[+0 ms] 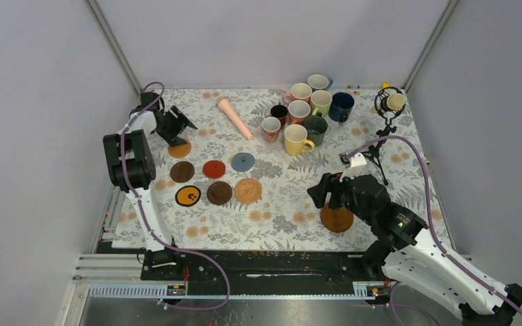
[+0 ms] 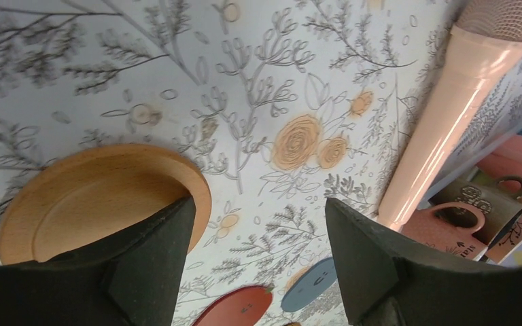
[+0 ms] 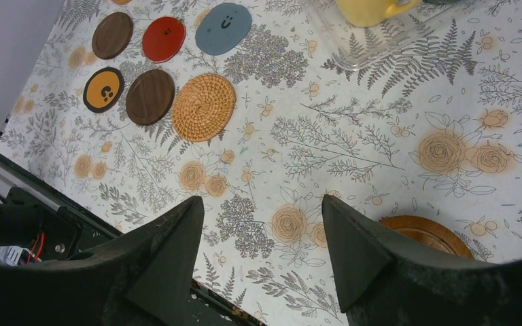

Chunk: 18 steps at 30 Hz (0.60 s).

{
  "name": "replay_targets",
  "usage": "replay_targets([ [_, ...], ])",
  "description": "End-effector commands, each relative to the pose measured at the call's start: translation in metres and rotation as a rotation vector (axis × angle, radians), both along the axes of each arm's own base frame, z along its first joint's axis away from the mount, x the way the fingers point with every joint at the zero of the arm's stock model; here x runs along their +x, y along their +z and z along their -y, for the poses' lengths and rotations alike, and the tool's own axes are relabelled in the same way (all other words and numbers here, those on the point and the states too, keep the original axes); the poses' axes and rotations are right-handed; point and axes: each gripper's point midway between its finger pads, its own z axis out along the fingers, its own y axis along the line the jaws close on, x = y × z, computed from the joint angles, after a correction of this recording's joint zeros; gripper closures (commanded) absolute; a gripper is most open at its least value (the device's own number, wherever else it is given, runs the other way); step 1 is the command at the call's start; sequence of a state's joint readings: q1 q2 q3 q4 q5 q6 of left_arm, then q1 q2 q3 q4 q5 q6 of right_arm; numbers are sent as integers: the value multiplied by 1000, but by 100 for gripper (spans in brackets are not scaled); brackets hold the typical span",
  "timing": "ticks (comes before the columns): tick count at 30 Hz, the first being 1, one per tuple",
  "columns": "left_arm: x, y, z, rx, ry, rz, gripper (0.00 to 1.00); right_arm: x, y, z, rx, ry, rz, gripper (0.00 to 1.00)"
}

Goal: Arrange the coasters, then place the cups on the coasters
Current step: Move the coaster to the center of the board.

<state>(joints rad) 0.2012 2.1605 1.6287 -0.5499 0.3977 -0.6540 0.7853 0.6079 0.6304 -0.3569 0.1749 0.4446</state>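
Left fingers [image 2: 153,265] and right fingers [image 3: 166,261] stand spread, empty. The orange wood coaster [image 1: 179,151], upper left in the top view, looks thin, stiff and light; best pinched across its rim.

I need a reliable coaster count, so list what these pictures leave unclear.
- Top view: the right arm overlaps the brown coaster.
- Right wrist view: the right claw hides that coaster's near side.
- Left wrist view: the left claw hides part of the wooden coaster.
- Top view: the cups overlap; rear ones partly hidden.
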Motion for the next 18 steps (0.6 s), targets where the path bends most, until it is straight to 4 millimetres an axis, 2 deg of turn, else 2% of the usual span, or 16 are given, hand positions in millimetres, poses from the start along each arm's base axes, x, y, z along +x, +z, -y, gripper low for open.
replay_targets([
  [1, 11, -6, 15, -24, -53, 18, 27, 4, 9, -1, 9, -8, 29, 28],
  [4, 14, 2, 16, -22, -57, 34, 27, 4, 6, -1, 6, -9, 25, 28],
  [8, 16, 33, 14, -3, -51, 89, 26, 4, 0, 0, 13, -37, -9, 29],
  [11, 13, 73, 12, 22, -47, 141, 25, 5, -12, 9, 8, -128, -89, 30],
  [13, 6, 103, 10, 57, -41, 175, 25, 3, -26, 21, -17, -216, -154, 30],
  [14, -1, 117, 10, 91, -42, 185, 18, 2, -32, 29, -29, -268, -181, 30],
  [16, -18, 141, 13, 160, -57, 190, 14, 0, -43, 43, -54, -346, -218, 28],
  [18, -40, 169, 29, 169, -110, 229, 10, -2, -50, 53, -70, -407, -237, 24],
])
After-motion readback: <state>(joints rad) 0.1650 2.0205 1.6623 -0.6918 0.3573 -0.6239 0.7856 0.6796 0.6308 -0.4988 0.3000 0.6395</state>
